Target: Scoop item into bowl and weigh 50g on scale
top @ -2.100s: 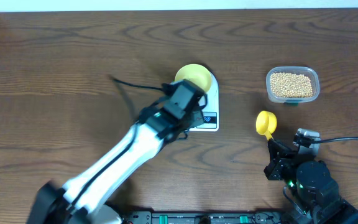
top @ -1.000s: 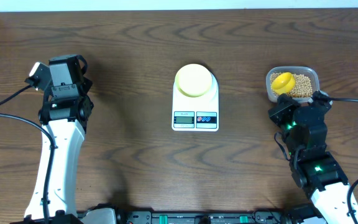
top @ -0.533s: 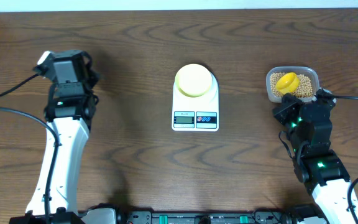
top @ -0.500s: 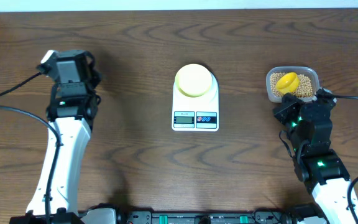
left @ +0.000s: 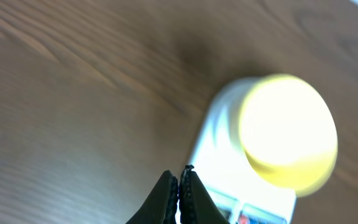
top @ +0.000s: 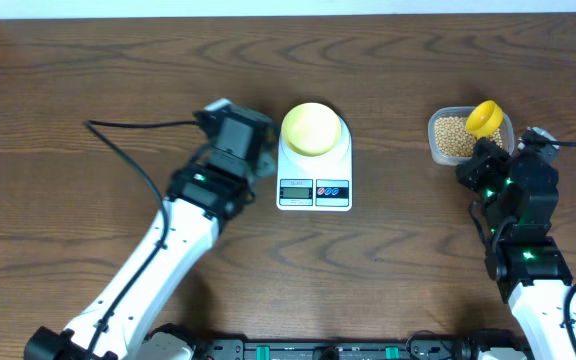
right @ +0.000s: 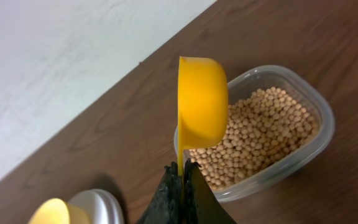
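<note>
Right wrist view: right gripper (right: 181, 175) pinching yellow spoon (right: 201, 112) raised over beans (right: 260, 134) in clear tub (right: 321, 115), presumably for scooping; left gripper (left: 180, 183) pressed together, empty, beside scale (top: 313, 172) bearing bowl (top: 313, 128).

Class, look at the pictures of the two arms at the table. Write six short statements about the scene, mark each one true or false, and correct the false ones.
1. The bowl sits on the scale. True.
2. The right hand grips a spoon. True.
3. Beans lie in the tub. True.
4. The tub stands on the scale. False: it stands on the table, apart from the scale.
5. The left hand is open. False: it is shut and holds nothing.
6. The spoon lies on the table. False: the right hand holds it up at the tub.
</note>
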